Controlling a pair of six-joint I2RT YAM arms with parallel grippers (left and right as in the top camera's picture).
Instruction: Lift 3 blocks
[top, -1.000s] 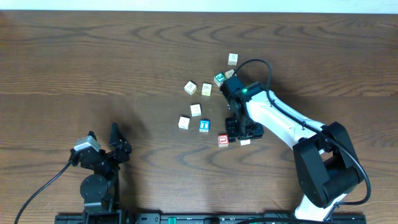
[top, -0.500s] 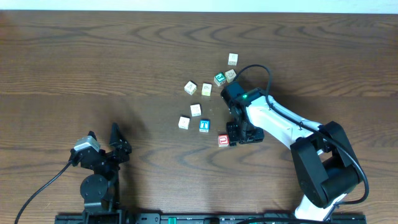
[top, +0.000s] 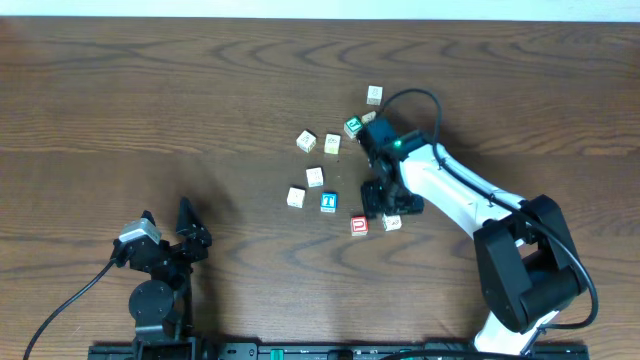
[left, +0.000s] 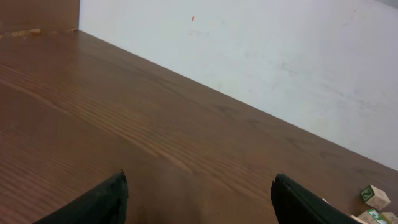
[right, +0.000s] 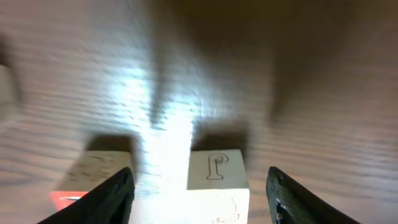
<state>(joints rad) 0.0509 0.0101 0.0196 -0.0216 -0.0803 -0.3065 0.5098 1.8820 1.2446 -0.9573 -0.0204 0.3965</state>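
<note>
While the right gripper (right: 200, 190) hangs low over the table (top: 150, 100), its jaws stand released, with the cream block (right: 217, 174) sitting between them and a sliver of wood showing on each side. Nothing is grasped. That straddling pose reads as either lining up for a pinch or having just set the block down; I cannot tell which.

Just beside it, lower left in the wrist view, is the red block (top: 359, 225), close to one fingertip, so a closing jaw could nudge it. From overhead, the blue block (top: 328, 202) lies a little further left and up, apart from both. All three rest on the table right of centre.

Higher in the overhead frame the green cube (top: 352, 127) and several pale cubes are scattered near the arm's wrist and cable, clear of the jaws but close enough to be brushed by a swing.

At lower left the left gripper (left: 200, 180) is parked, jaws spread wide and empty, well apart from everything.
</note>
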